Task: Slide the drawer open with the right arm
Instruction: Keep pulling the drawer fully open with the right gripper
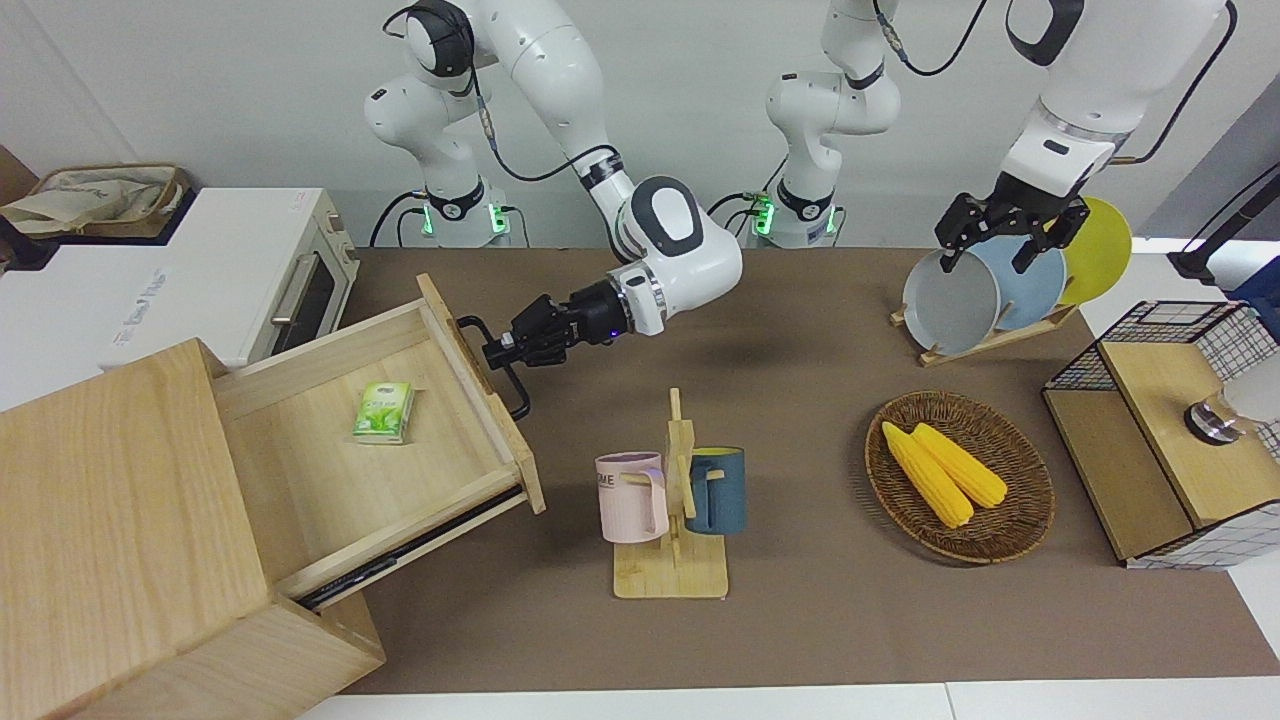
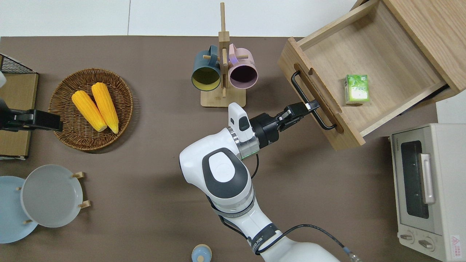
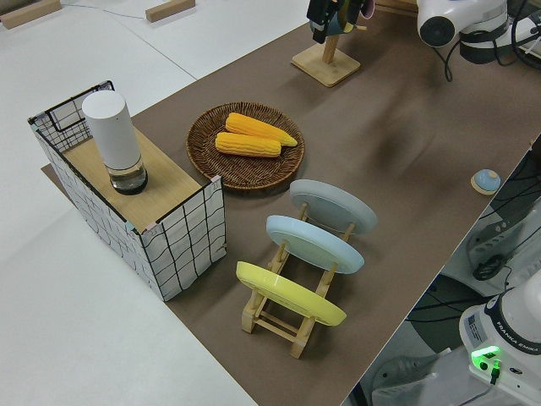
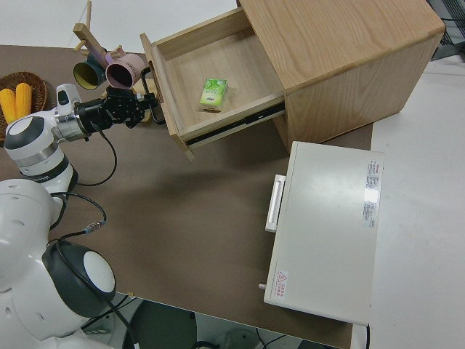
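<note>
The wide pale-wood drawer (image 2: pixel 367 62) showed smooth, matt grain, and its thin black bar handle (image 2: pixel 309 100) looked like matt metal. A small green carton (image 2: pixel 356 88) inside seemed glossy printed paper. The brown table covering (image 2: pixel 145 153) was matt and even. The round brown basket (image 1: pixel 1010 520) was rough woven wicker. The white arm shells (image 2: pixel 214 171) looked like glossy plastic.
</note>
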`<state>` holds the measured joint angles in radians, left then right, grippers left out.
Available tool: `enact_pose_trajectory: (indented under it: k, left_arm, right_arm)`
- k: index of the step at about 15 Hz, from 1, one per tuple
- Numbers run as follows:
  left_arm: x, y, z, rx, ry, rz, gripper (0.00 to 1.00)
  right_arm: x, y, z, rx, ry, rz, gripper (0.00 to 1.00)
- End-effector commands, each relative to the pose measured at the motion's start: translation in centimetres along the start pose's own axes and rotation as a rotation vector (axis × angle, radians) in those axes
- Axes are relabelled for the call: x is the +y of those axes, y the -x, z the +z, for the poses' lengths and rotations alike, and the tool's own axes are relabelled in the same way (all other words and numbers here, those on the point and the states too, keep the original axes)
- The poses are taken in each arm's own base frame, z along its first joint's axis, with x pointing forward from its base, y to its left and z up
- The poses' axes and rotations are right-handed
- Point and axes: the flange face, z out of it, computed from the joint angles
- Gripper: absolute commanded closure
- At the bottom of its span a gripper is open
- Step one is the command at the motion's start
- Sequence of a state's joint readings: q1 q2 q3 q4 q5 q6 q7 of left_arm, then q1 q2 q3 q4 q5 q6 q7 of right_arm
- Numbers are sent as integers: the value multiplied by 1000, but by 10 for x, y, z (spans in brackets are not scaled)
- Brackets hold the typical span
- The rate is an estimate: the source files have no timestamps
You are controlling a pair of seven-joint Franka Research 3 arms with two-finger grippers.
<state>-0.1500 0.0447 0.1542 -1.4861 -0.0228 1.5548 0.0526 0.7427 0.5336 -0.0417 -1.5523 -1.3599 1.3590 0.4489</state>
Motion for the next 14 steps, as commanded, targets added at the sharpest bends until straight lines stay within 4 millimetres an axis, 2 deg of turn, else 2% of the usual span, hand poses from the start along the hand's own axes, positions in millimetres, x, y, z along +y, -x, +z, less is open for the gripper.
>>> enact_pose_trajectory:
  k: [1, 8, 11, 12, 13, 14]
  left_arm:
    - [0, -4, -2, 8, -17, 7, 5]
    - [0, -4, -2, 8, -17, 7, 5]
    - [0, -4, -2, 7, -18, 7, 5]
    - [0, -4, -2, 7, -18, 7, 2]
    - [0, -4, -2, 8, -17, 7, 2]
    - [0, -4, -2, 7, -18, 7, 5]
  right_arm:
    - [6, -5, -17, 10, 16, -28, 877]
    - [6, -5, -13, 6, 15, -28, 860]
    - [6, -6, -11, 4, 14, -26, 792]
    - [6, -6, -11, 4, 14, -25, 713]
    - [6, -6, -12, 5, 14, -23, 544]
    - [6, -6, -11, 5, 13, -22, 302]
